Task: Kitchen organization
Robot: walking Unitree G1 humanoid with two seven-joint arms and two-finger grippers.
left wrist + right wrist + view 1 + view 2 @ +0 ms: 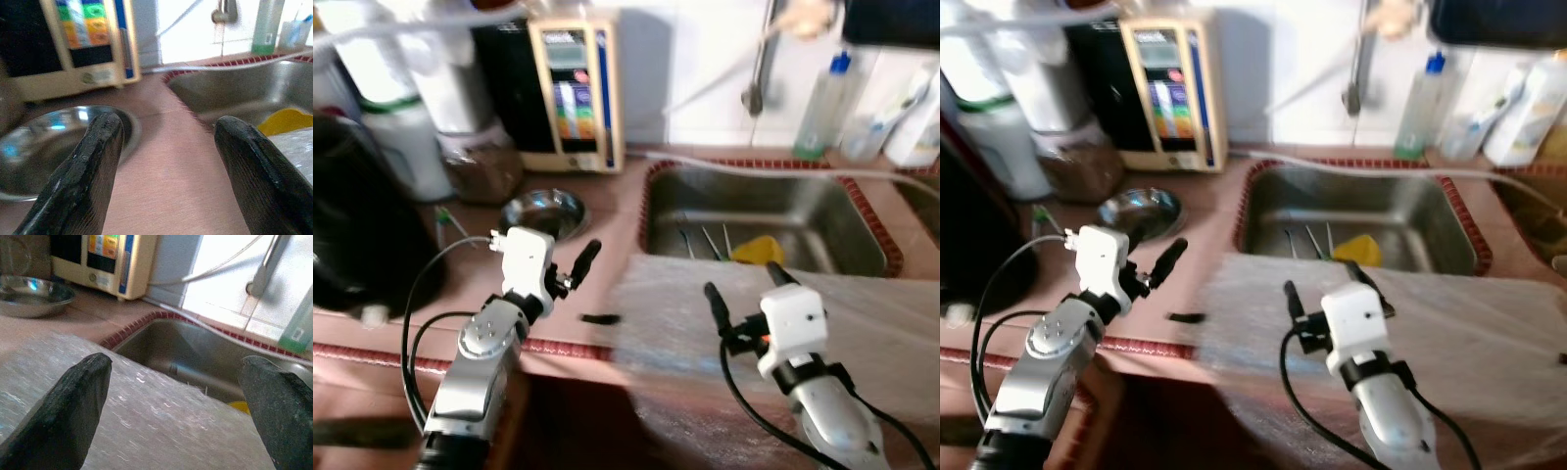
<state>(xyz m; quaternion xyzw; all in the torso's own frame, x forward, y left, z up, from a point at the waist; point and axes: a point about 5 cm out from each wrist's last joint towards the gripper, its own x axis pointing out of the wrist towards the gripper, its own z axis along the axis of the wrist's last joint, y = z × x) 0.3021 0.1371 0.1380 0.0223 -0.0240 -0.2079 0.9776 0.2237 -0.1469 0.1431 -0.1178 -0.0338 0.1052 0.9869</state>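
Occluded and blurred items

Small black object (600,318) on countertop: motion-blurred, unidentifiable. Yellow item (756,251) in sink: partly hidden behind translucent plastic sheet (862,323).

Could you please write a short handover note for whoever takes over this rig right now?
Left claw: open, holding nothing, raised over the countertop near the steel bowl.
Right claw: open, holding nothing, above the clear plastic sheet lying across the front edge of the sink.
In the sink: a yellow item and some utensils.
A small dark object lies on the countertop between the claws.
Done: nothing evident, nothing grasped yet.
Left: choose what to tidy first; probably the bowl or the sheet, both within easy reach.
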